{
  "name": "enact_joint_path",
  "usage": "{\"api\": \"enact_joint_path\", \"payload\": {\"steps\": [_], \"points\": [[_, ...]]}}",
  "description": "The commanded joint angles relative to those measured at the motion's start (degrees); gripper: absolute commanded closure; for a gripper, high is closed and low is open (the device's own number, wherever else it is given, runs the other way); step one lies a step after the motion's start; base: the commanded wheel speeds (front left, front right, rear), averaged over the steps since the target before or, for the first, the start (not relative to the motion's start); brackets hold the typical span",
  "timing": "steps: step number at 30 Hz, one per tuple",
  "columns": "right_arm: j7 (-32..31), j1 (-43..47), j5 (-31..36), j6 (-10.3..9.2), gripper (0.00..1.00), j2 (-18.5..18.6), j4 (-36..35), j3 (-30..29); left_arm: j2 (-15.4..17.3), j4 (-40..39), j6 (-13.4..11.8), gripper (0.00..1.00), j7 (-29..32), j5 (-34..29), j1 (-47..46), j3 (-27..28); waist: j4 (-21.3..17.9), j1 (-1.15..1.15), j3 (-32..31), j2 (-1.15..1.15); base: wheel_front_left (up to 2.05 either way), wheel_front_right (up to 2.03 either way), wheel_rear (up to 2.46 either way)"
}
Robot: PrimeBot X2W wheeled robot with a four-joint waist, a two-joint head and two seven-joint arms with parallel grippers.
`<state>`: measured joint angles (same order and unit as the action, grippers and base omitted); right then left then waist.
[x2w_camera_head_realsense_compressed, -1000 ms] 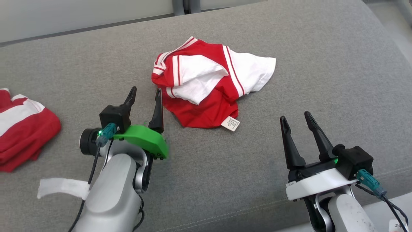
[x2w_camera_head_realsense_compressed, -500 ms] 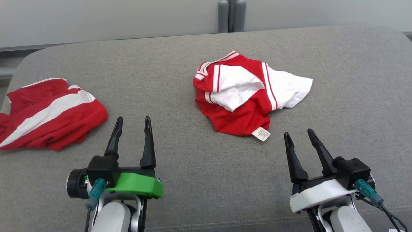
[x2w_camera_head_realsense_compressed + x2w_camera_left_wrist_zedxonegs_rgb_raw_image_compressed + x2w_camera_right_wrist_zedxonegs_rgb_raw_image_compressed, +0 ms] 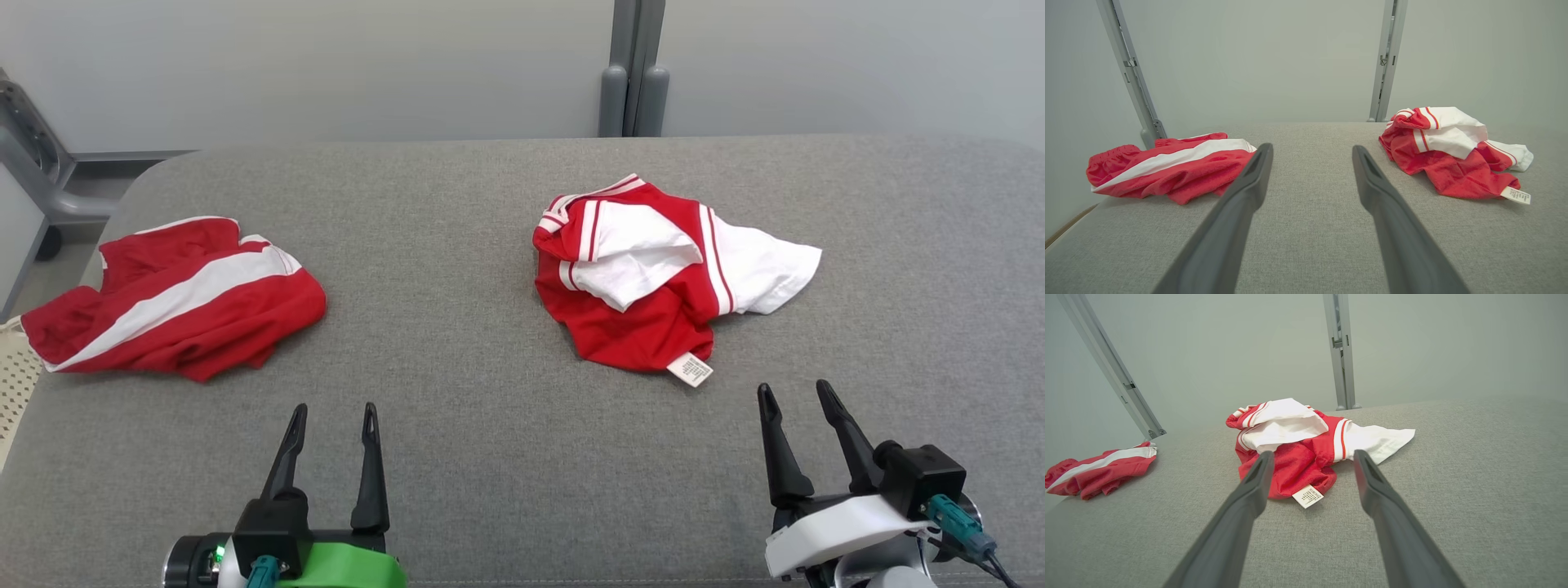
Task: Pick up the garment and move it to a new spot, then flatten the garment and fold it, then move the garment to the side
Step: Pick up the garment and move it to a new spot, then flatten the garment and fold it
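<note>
Grey fabric-covered desk before a pale wall, carrying two garments, both arms idle.
Crumpled red-and-white garment lies right of centre; second red garment with a white stripe lies well apart at the desk's left end. Left end effector and right end effector sit at the near edge, fingers spread, holding nothing. White label lies near the right end effector, attached to the crumpled garment.
</note>
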<state>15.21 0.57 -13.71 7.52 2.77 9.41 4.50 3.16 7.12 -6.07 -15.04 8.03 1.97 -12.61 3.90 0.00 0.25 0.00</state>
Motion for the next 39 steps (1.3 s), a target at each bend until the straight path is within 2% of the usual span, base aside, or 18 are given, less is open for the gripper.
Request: {"api": "enact_joint_path", "payload": {"steps": [1, 9, 26, 33, 39], "points": [[-0.03, 0.77, 0.40, -0.06, 0.00, 0.20, 0.35, -0.08, -0.07, -0.30, -0.04, 0.00, -0.13, 0.45, 1.09, 0.10, 0.07, 0.00, -0.65, 0.00, 0.00, 0.00, 0.00], [-0.04, 0.45, 0.53, -0.06, 0.00, 0.19, 0.60, 0.44, -0.22, 1.09, 0.62, 0.00, -0.13, -0.17, 0.79, -0.67, -0.18, 0.00, -1.41, 0.00, 0.00, 0.00, 0.00], [-0.03, 0.03, 0.95, -0.06, 0.00, 0.19, 0.24, 0.82, -0.24, 2.48, -0.03, 0.00, -0.13, 1.76, -1.43, -2.70, -0.54, 0.00, 0.61, 0.00, 0.00, 0.00, 0.00], [-0.04, -2.00, 0.72, -0.06, 0.00, 0.18, 0.07, 0.82, -0.24, 4.08, 0.68, 0.00, -0.13, 1.19, -6.47, -4.13, -2.62, 0.00, 3.47, 0.00, 0.00, 0.00, 0.00], [-0.03, -4.60, 0.99, -0.06, 0.00, 0.18, -0.01, 0.84, -0.21, 8.38, 2.82, 0.00, -0.13, 0.89, -15.46, -8.41, -5.59, 0.00, 7.48, 0.00, 0.00, 0.00, 0.00]]}}
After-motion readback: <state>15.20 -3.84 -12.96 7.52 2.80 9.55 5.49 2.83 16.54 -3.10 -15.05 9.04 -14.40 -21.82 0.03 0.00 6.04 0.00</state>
